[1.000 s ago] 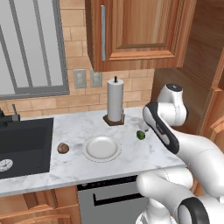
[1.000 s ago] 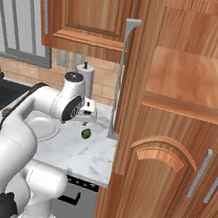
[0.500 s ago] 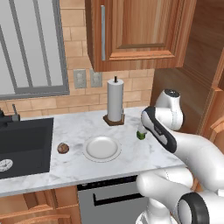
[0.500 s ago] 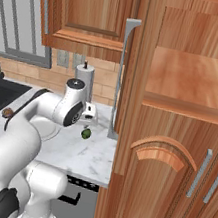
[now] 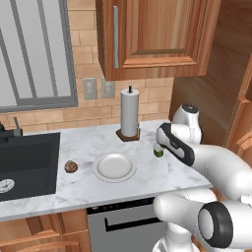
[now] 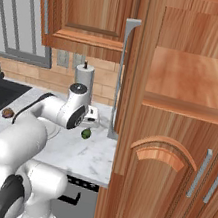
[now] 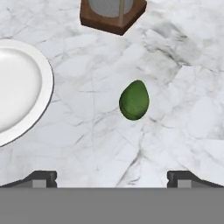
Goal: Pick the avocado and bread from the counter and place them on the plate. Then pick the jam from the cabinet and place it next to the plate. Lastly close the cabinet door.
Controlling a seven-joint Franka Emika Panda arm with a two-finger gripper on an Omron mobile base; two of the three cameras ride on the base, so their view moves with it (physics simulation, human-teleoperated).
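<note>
The dark green avocado [image 7: 134,100] lies on the marble counter [image 7: 87,144], right of the white plate [image 7: 43,87]. My gripper [image 7: 112,178] hangs just above it, open, with the fruit ahead of the gap between the fingertips. From the left base the gripper [image 5: 159,145] sits right over the avocado [image 5: 158,153], with the plate [image 5: 101,170] and the brown bread [image 5: 71,167] further left. The right base view has the avocado [image 6: 86,134] under the hand, the bread [image 6: 8,112] far left, and the tall cabinet [image 6: 173,158] with its upper door [image 6: 122,78] open. The jam is out of view.
A paper towel holder [image 5: 130,115] stands just behind the avocado, its wooden base [image 7: 113,17] close to the hand. A black sink [image 5: 24,162] takes up the counter's left end. A wall cupboard [image 5: 147,34] hangs overhead.
The hand has come down and slightly forward, closer over the avocado. The jaws stay open, and the avocado, bread and plate have not moved.
</note>
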